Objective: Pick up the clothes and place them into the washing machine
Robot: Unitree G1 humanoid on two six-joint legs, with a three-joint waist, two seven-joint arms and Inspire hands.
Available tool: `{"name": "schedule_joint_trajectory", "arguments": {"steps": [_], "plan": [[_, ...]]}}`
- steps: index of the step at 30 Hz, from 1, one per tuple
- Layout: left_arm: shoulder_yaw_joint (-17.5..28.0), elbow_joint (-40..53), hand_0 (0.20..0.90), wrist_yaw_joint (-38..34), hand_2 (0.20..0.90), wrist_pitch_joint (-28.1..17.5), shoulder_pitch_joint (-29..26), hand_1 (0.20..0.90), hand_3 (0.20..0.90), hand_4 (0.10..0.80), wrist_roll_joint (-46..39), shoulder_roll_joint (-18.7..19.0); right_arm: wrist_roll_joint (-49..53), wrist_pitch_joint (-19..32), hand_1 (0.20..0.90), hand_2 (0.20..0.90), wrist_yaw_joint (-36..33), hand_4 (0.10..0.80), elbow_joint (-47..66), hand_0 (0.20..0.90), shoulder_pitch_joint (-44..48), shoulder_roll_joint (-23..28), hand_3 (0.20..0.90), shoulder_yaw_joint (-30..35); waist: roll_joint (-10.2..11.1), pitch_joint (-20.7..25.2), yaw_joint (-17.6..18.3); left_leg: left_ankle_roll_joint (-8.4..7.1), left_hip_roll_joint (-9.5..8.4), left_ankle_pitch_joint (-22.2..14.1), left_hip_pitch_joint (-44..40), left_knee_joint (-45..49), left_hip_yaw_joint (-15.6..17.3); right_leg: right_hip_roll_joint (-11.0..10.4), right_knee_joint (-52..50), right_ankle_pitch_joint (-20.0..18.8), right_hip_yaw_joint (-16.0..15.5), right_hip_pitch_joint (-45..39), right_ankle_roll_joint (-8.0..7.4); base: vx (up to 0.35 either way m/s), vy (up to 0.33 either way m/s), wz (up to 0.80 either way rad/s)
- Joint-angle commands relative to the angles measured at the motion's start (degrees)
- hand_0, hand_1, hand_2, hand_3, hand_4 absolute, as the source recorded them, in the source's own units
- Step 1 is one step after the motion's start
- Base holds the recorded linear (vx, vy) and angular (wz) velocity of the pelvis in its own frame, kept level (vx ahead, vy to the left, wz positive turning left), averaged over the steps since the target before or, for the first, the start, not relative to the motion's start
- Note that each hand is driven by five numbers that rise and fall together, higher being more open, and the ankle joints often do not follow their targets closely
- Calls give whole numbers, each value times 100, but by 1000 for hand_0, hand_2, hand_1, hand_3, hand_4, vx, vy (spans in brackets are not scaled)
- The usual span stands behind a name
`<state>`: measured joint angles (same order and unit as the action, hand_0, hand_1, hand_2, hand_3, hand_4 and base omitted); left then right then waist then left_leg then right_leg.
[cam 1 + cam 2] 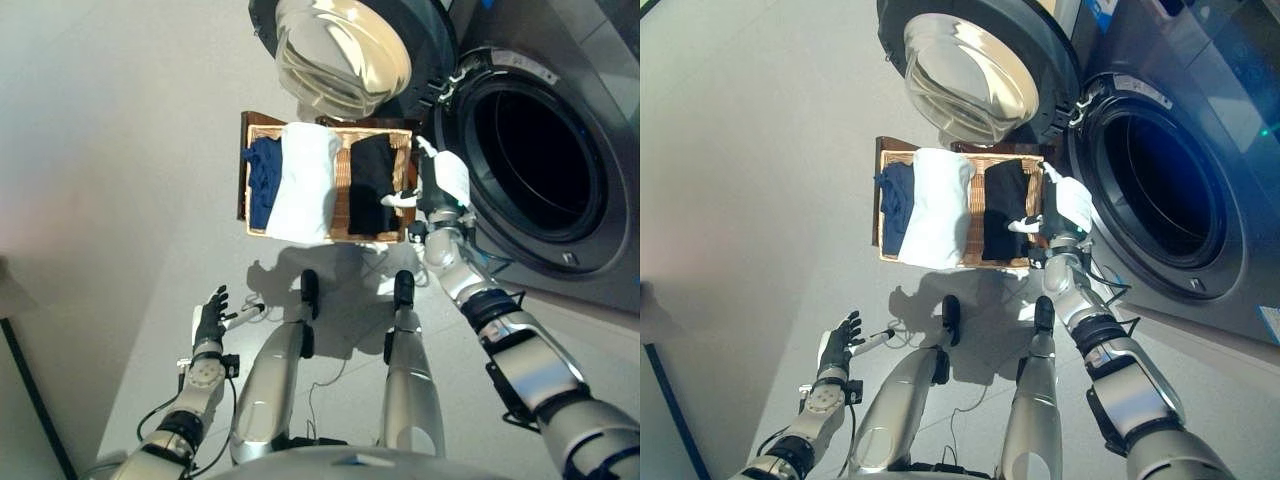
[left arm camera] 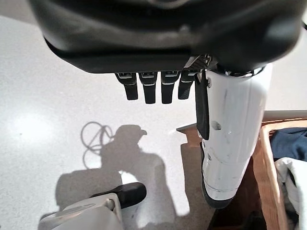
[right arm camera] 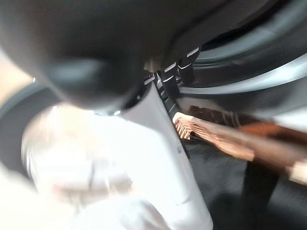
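Wicker weave forms a shallow rectangular basket (image 1: 341, 205) on a brown wooden stand ahead of me, near the middle of my head view. Three folded clothes lie side by side in it: a navy garment (image 1: 263, 180) at the 9 o'clock end, a white garment (image 1: 305, 182) in the middle, draped over the near rim, and a black garment (image 1: 372, 184) at the 3 o'clock end.

At 12 o'clock from the basket, the round glass door (image 1: 345, 50) of the washing machine (image 1: 560, 150) hangs swung open. The machine fills the 2 o'clock part of the view, and its dark drum opening (image 1: 537, 160) shows no clothing that I can see.

My right hand (image 1: 440, 185) reaches in from 4 o'clock and sits at the basket's 3 o'clock edge, just beside the black garment. Its white-covered thumb stands out. In my right wrist view its fingers (image 3: 175, 76) show near the basket's edge and dark cloth, but I cannot tell whether they are open or closed on anything.

My left hand (image 1: 211, 318) hangs low at 7 o'clock, well apart from the basket. Its fingers are straight and relaxed, holding nothing.
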<state>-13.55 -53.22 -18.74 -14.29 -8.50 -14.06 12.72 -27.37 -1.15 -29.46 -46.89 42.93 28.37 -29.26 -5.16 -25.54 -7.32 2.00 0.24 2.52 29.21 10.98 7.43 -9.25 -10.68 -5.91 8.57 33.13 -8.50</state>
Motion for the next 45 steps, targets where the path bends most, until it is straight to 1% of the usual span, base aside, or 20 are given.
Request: {"name": "schedule_joint_trajectory", "arguments": {"steps": [1,2,3,4,10,11,12,17,20,23,27,36,45], "plan": [[153,66,900,-107,900,-300,114,900,900,800,47,334,-1365,-121,900,900,-154,800,362,900,696,630,900,-210,-170,216,-161,-720,293,177,-34,-292,-250,96,-529,468,-193,-211,126,0,0,0],[164,-17,900,-52,900,-309,63,900,900,800,28,350,-2020,-278,900,900,71,800,305,900,1036,879,900,-619,-117,212,-177,-731,297,174,-26,-290,-267,94,-527,467,-199,-212,124,9,-4,5],[170,-19,900,-51,900,-310,59,900,900,800,28,345,-2022,-279,900,900,75,800,304,900,1046,878,900,-626,-120,212,-171,-731,297,175,-20,-290,-268,94,-527,466,-200,-208,124,20,-12,4],[156,-77,900,19,900,-310,36,900,900,800,10,341,-2769,-403,900,900,212,800,225,900,1373,1117,900,-1147,-67,202,-192,-745,303,179,-15,-289,-280,90,-533,468,-216,-214,116,13,-13,5],[61,-180,900,48,900,-329,-80,900,900,800,-89,326,-3769,-483,900,900,578,800,-151,900,2189,1414,900,-2253,41,139,-240,-763,318,202,42,-274,-332,84,-539,469,-274,-195,116,5,-7,5],[22,-166,900,64,900,-338,-93,900,900,800,-157,345,-4086,-473,900,900,687,800,-232,900,2460,1517,900,-2651,83,112,-264,-769,319,205,64,-268,-355,82,-538,470,-293,-193,116,0,0,0],[28,-167,900,64,900,-338,-97,900,900,800,-159,338,-4085,-472,900,900,689,800,-238,900,2474,1515,900,-2663,76,108,-256,-769,319,204,65,-267,-357,82,-538,470,-295,-193,116,0,0,0],[-107,-81,900,82,900,-366,-144,900,900,800,-318,383,-4301,-337,900,900,863,800,-516,900,3109,1529,900,-3391,160,45,-324,-784,324,255,108,-308,-428,82,-513,477,-353,-208,121,2,-3,1],[-163,-47,900,109,900,-359,-177,900,900,800,-410,403,-4308,-231,900,900,973,800,-606,900,3329,1465,900,-3686,196,0,-361,-790,324,283,127,-333,-473,79,-512,484,-403,-220,129,16,-12,13],[-163,-70,900,98,900,-348,-238,900,900,800,-475,402,-4276,-156,900,900,1028,800,-558,900,3514,1385,900,-3855,244,-55,-399,-791,333,315,144,-364,-520,75,-509,494,-448,-224,136,13,-9,11],[-180,27,900,42,900,-362,-270,900,900,800,-501,419,-4219,-100,900,900,1052,800,-515,900,3515,1261,900,-3905,265,-108,-446,-788,333,334,177,-368,-566,71,-539,513,-501,-219,146,13,-6,10],[-196,123,900,-61,900,-389,-378,900,900,800,-539,423,-4188,-102,900,900,1054,800,-507,900,3508,817,900,-3876,262,-256,-518,-778,315,379,240,-423,-634,62,-549,520,-583,-176,154,2,1,2],[-174,202,900,-133,900,-425,-417,900,900,800,-570,439,-4160,-91,900,900,1048,800,-500,900,3505,568,900,-3871,275,-336,-577,-781,303,409,316,-446,-694,48,-541,509,-647,-133,152,1,5,5]]}}
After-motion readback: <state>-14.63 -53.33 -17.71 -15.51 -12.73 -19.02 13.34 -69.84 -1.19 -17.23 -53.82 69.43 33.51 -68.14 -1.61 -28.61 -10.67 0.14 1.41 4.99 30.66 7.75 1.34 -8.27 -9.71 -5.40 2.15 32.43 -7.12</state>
